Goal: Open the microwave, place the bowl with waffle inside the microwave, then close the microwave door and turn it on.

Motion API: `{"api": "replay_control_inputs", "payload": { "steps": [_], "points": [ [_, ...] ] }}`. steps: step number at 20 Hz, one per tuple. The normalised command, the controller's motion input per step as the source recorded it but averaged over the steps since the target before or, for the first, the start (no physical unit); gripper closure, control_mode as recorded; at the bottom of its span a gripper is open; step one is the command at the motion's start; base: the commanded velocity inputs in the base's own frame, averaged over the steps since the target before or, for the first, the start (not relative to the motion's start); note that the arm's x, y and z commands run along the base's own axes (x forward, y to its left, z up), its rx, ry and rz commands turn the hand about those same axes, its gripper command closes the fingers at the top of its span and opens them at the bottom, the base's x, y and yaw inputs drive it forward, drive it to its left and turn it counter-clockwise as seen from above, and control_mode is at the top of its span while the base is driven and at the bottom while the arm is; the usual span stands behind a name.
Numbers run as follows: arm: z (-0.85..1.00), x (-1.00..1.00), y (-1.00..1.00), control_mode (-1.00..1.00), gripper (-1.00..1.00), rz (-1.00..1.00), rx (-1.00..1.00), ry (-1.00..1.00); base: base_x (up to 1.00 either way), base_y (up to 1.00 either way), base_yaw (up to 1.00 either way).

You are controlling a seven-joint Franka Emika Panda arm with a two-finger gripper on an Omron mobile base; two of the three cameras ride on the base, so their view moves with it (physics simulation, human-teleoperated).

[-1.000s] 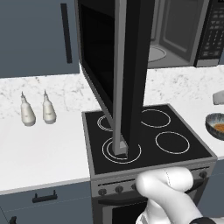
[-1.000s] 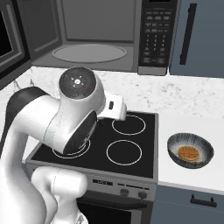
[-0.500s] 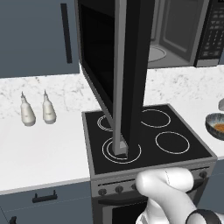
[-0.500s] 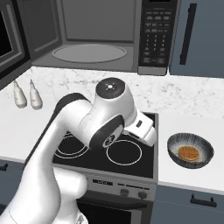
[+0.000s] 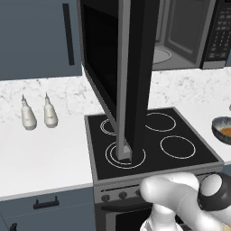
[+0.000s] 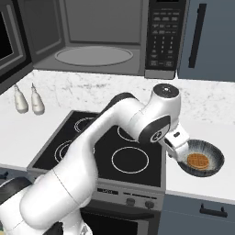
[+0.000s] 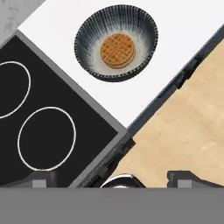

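Taking the black four-ring stovetop as your landmark: two white bottles stand on the white counter to its left, and the black microwave's glass-windowed door hangs swung open above it, grey cavity exposed. Your two-finger gripper hovers with jaws spread wide, holding nothing, at the stovetop's right edge. Just right of it, the dark speckled-rim bowl sits on the counter, round brown-orange waffle inside.

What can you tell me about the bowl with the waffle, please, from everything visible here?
The bowl is small, round and dark grey-blue, with fine pale streaks running down its inner wall and a speckled rim; it looks ceramic. It stands upright on the white counter, just right of the black stovetop, apart from its edge. One round, brown-orange waffle with a grid pattern lies flat in its bottom. The open hand hovers beside it, not touching.
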Motion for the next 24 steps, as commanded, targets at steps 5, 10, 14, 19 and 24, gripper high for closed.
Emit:
{"api": "replay_control_inputs", "payload": {
  "steps": [5, 10, 14, 19, 24],
  "points": [
    [-0.65, 0.63, -0.71, -1.00, -1.00, -0.14, -0.01, 0.05, 0.00, 0.00, 0.00],
    [-0.79, 0.61, -0.75, -1.00, -1.00, -0.04, 0.14, 0.07, 0.00, 0.00, 0.00],
    [-0.62, 0.53, -0.66, -1.00, -1.00, -0.09, 0.19, 0.07, 0.00, 0.00, 0.00],
    [-0.32, 0.41, -0.57, -1.00, -1.00, -0.07, 0.12, 0.02, 0.00, 0.00, 0.00],
    [-0.33, 0.32, -0.56, -1.00, -1.00, -0.07, 0.14, 0.05, 0.00, 0.00, 0.00]
  ]
}}
